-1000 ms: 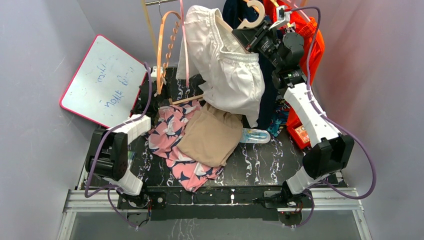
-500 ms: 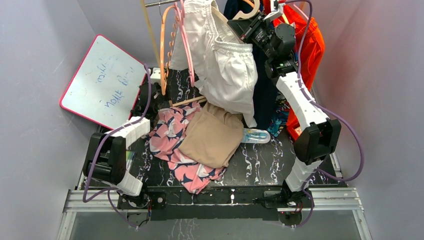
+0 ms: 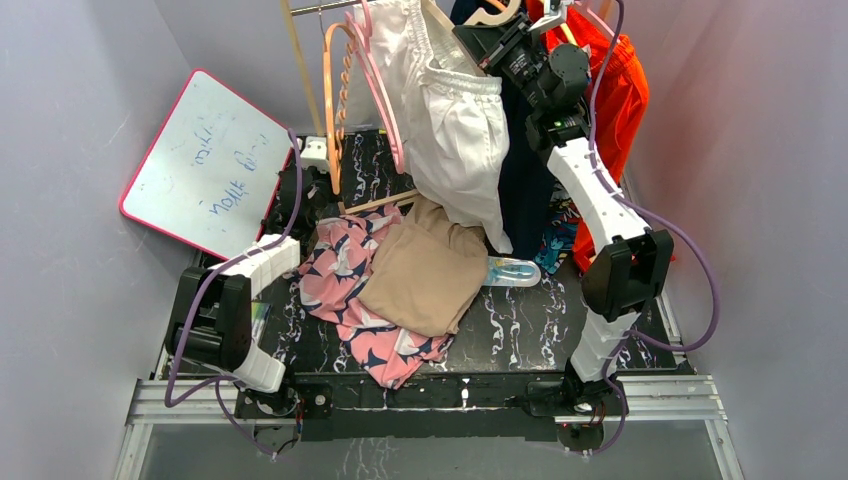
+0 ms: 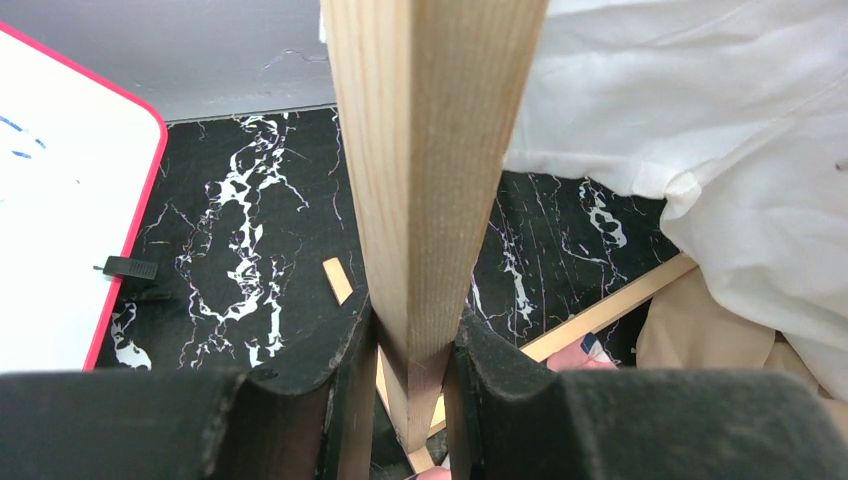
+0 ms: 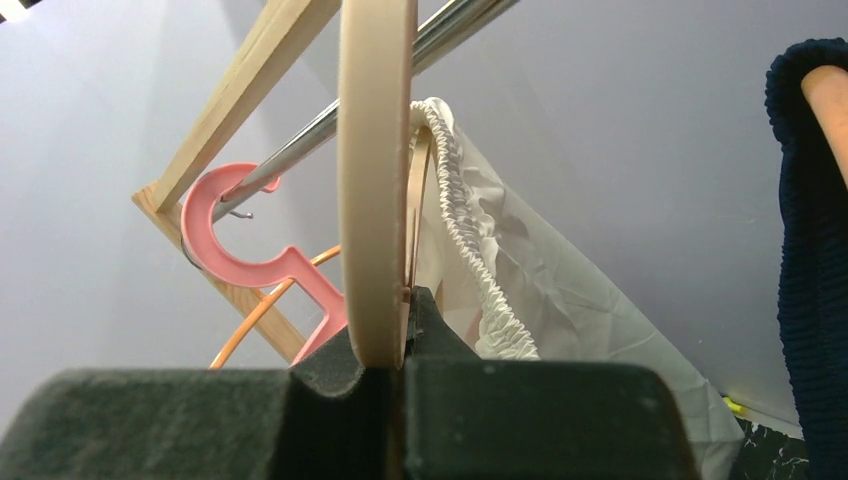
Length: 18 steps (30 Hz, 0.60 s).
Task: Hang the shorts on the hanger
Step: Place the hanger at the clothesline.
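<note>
Toward the back, the left pincer (image 4: 410, 370) is gripping the foot of a wooden post (image 4: 430, 150), jaws narrowly parted and pressed against both of its faces, low over the black marbled bench (image 4: 250, 200). It is not touching any task item.

At mid-bench, tan shorts (image 3: 425, 275) are lying on a pink patterned garment (image 3: 345, 270). Neither is in play.

Farther back and high up, the right pincer (image 5: 385, 345) is holding the hanger (image 5: 375, 150), jaws almost fully closed on the neck just under the hook. The hook is showing edge-on in the right wrist view and rising straight up across the metal rail (image 5: 440, 40). Whether it is resting on the rail cannot be told. A pink hanger (image 5: 250, 265) is hooked on that rail beyond.

The shorts (image 3: 460, 130) are hanging on the hanger with the gathered waistband uppermost. Their long axis is running downward, leg hems pointing at the bench and clear above the tan pair.

Handling judgement: the fabric is looking light, soft and limp, and is probably prone to sliding on smooth curved arms. The stiff hanger neck is seeming the sound place to grip; tilting should be kept small.
</note>
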Available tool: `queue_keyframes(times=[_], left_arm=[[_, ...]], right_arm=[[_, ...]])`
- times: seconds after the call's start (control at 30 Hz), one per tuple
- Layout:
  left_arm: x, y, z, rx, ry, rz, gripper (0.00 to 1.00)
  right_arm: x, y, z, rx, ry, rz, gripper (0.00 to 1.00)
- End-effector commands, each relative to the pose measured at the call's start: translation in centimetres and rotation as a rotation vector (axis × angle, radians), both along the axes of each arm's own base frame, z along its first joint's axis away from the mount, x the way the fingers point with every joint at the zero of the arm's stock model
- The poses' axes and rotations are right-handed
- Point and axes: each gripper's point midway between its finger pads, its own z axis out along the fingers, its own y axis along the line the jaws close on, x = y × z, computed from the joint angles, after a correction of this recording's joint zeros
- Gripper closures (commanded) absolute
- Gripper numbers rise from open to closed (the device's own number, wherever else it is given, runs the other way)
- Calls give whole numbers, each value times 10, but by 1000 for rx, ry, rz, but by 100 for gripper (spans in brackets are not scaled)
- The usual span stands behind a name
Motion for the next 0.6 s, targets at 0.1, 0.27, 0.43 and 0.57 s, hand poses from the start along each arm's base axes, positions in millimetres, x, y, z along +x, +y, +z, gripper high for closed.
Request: queue_keyframes(times=[0.1,0.27,0.43,0.57], left_arm=[[-9,-19,49,-82,-126,-82,100],[-10,-18,51,-78,-133,-78,100],[-11,-17,51,-74,-136,-77,100],[-11,-16,50,-73,-136,-75,100]], right_arm=[[-19,-11,67,88,-170,-9,100],[-9,-7,66,78,-168,-12,100],[-1,-4,66,71,-165,-12,100],[3,-2,64,72,-157,-8,100]])
